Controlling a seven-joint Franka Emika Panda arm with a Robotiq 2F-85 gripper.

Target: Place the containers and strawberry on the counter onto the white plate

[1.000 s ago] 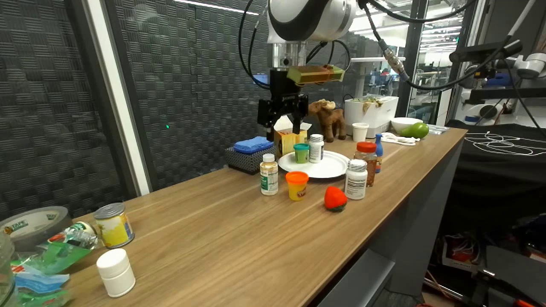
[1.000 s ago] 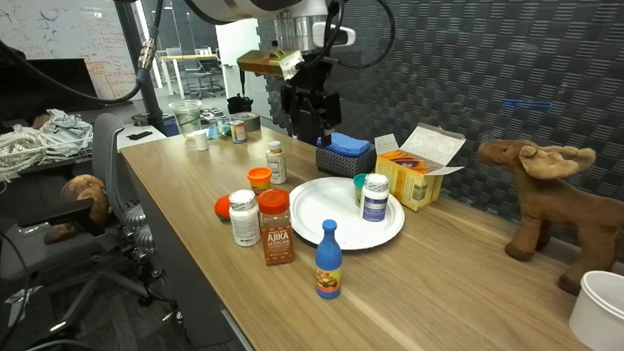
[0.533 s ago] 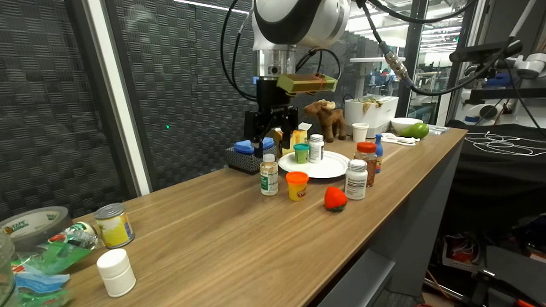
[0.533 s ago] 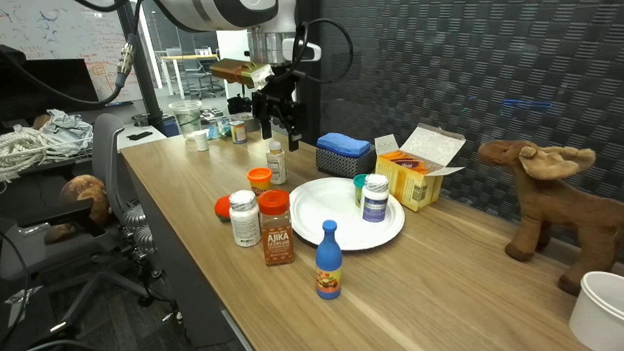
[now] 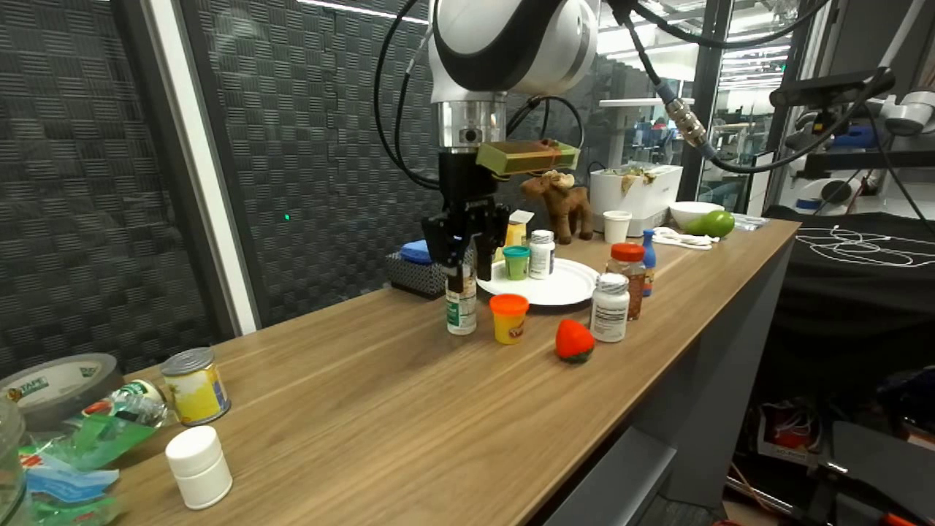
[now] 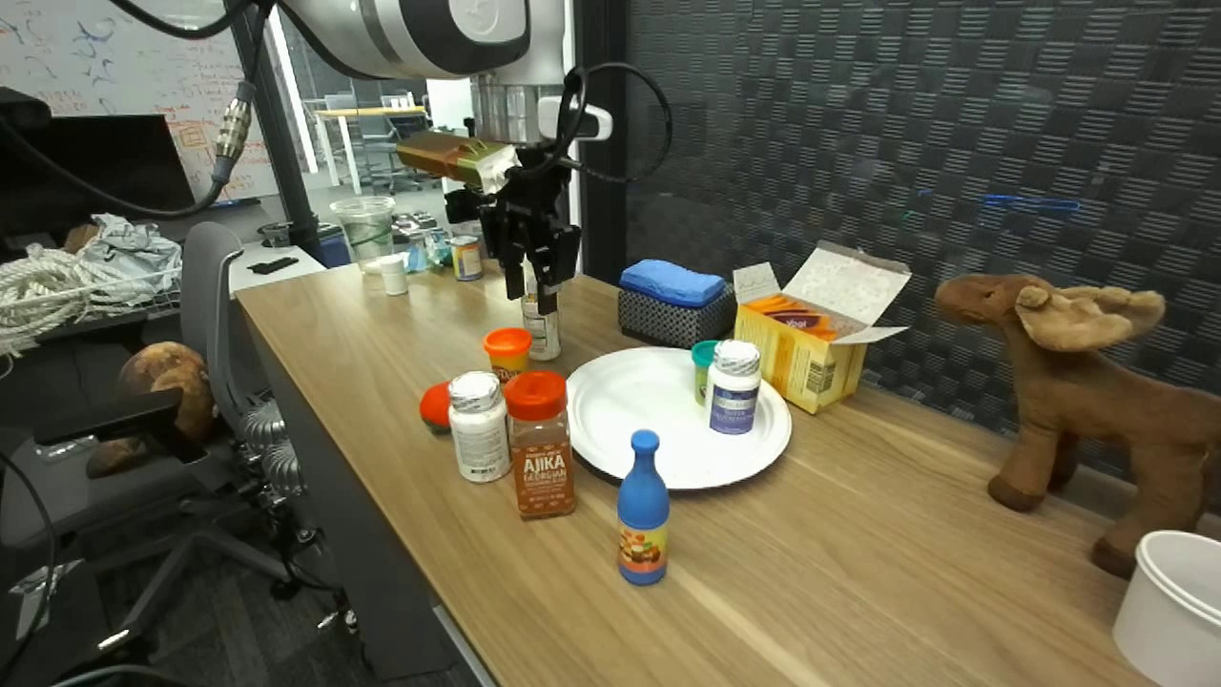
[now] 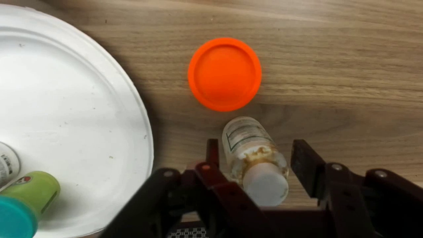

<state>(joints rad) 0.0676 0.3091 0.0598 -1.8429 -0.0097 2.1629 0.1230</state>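
Plastic seems likely for the white-capped bottle [image 7: 251, 155], upright on the tabletop [image 7: 330, 66] near the white plate [image 7: 89, 109]; expect it light, stiff, slightly slick. Your tool [image 7: 256, 147] has its jaws apart, astride it; close squarely below the cap [image 7: 266, 185], where the sides run straight.

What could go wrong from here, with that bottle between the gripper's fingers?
The bottle stands inside the open gripper, seemingly ungripped; uneven closing could tip it.
The orange-lidded tub stands close beside it and might get knocked if the bottle swings.
The plate already carries a green tub and a white jar; setting the bottle down there could bump either.
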